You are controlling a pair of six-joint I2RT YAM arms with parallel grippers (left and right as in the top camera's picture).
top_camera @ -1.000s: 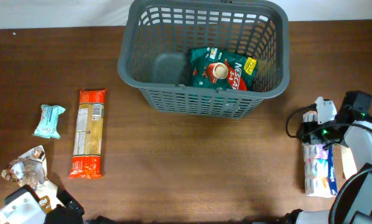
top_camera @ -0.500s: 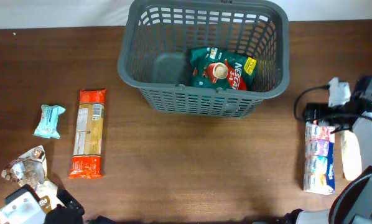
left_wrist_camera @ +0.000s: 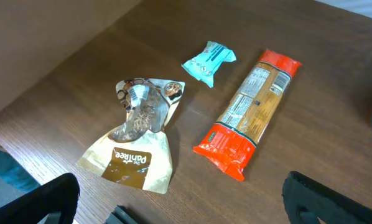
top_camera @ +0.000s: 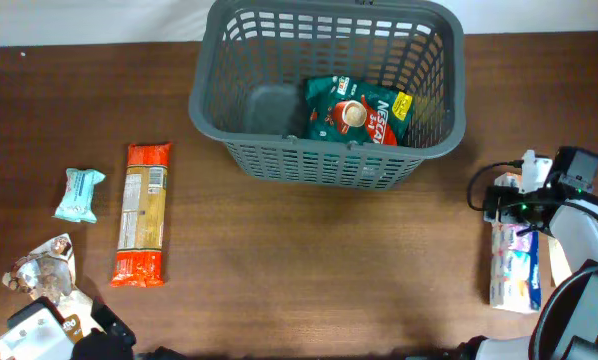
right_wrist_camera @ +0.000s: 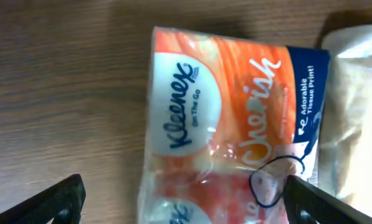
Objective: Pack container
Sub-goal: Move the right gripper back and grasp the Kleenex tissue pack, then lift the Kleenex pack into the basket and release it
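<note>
Orange Kleenex pack (right_wrist_camera: 223, 124); green Nescafé pouch (top_camera: 357, 112) in container (top_camera: 319, 162).

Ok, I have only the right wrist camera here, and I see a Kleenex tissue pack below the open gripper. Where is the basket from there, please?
Observer: The container stands ahead of the tissue pack and to its left, at the far middle of the table.
Operator: Is there already something inside?
Observer: Yes, one green Nescafe packet lies in its right half.
Operator: And what else is waiting to be packed?
Observer: Three items lie on the left side of the table: a long orange packet, a small light blue packet and a crumpled pouch.
</note>
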